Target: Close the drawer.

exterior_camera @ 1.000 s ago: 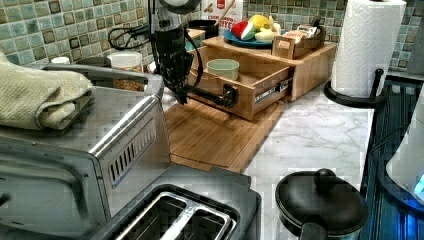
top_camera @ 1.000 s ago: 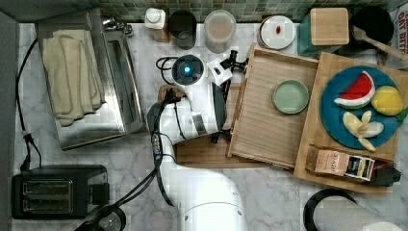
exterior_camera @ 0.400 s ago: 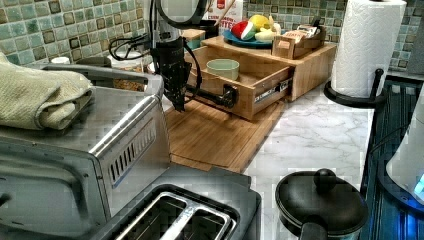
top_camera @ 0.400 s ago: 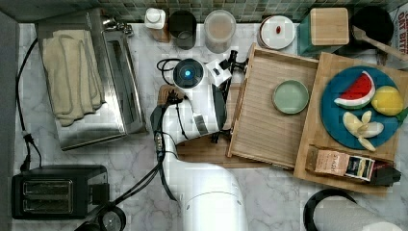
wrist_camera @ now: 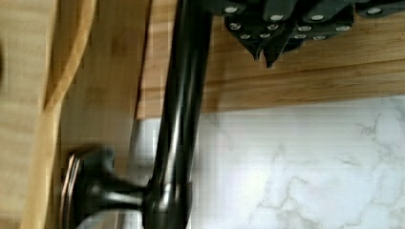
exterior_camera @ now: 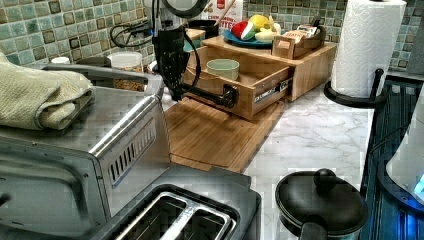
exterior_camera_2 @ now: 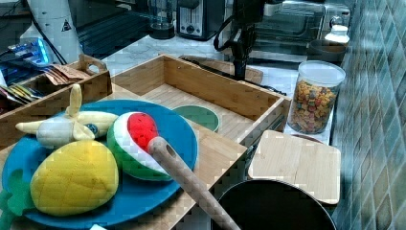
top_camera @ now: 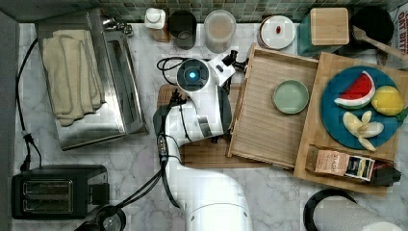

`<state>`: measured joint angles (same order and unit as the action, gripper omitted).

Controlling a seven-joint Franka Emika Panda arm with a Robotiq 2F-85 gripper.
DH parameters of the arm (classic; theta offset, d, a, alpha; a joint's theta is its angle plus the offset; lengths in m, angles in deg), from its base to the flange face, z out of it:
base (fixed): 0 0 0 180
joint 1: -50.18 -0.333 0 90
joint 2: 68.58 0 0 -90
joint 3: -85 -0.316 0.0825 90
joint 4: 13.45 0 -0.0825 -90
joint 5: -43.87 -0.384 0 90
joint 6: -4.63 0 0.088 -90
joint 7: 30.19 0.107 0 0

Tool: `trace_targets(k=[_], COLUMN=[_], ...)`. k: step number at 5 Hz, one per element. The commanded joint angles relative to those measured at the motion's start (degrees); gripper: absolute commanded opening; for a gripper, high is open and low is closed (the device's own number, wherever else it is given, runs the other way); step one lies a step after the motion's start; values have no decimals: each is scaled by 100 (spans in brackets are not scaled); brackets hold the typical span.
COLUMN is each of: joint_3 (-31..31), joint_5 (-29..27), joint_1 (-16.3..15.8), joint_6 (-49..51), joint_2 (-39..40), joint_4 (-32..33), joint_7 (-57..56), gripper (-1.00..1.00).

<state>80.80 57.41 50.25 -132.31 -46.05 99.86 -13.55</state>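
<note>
drawer [top_camera: 269,115] fully out | gripper [wrist_camera: 267,50] pinched closed beside handle [wrist_camera: 179,114] | you've still to push it in

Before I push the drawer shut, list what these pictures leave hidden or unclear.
- Contact between end effector and the drawer handle: top view, the arm covers it; wrist view, the fingertips meet beside the bar, any gap unclear.
- Drawer far end: top view, it runs under the wooden top.
- Green bowl contents: left view, its rim hides the inside.
</note>
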Motion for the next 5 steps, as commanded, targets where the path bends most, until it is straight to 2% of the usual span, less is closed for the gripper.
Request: trace_targets(k=[1, 3, 4, 5], joint_3=[256, 474, 437, 729], joint_5=[-493, -815, -681, -825], joint_1=[989, 1560, 2014, 2073], joint_6=[-173, 285, 407, 383], joint_2=[-466, -572, -398, -219], joint_4=[467, 403, 209, 22], joint_7=[-1428, -1928, -2232, -2572], gripper=[-100, -100, -100, -100])
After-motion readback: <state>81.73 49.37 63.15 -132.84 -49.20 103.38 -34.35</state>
